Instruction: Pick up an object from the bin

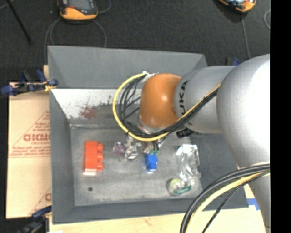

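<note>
Inside, orange brick [93,158] in bin [61,136]

- A dark, rough-textured floor [136,27] runs across the top of the view.
- Two orange-and-black devices rest on it at the upper edge, one left [78,9] and one right [238,3].
- A thin cable [50,32] curves away from the left device.

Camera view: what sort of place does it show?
Probably a robotics laboratory: a silver KUKA arm hangs over a grey metal bin holding an orange plastic toy brick and other small loose things.
</note>
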Tool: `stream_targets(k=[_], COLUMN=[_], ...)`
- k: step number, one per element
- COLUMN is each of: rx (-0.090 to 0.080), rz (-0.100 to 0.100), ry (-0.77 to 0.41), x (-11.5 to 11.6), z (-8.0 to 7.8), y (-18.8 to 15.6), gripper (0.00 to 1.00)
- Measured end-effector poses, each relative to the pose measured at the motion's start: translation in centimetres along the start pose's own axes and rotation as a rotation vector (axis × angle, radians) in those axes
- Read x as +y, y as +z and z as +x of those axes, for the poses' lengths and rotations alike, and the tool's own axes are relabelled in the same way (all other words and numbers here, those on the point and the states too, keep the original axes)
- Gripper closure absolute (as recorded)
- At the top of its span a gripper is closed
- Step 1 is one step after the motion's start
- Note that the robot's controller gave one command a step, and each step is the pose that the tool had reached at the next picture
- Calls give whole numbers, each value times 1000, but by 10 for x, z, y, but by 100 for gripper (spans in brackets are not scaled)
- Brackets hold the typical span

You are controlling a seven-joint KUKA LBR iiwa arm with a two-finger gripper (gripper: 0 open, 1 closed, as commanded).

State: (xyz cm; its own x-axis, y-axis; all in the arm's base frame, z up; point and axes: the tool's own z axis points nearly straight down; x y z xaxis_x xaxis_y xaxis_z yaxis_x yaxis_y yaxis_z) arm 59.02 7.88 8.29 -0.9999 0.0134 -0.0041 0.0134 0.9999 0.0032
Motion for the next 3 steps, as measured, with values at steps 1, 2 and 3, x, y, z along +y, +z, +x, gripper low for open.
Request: stream_targets(k=[1,2,3], rx=[-2,-3,-7], rz=[1,1,0], ry=[5,10,14], x=[0,-1,-1], z=[-1,-4,-7], y=[-1,-26,-96], gripper=[100,100,100])
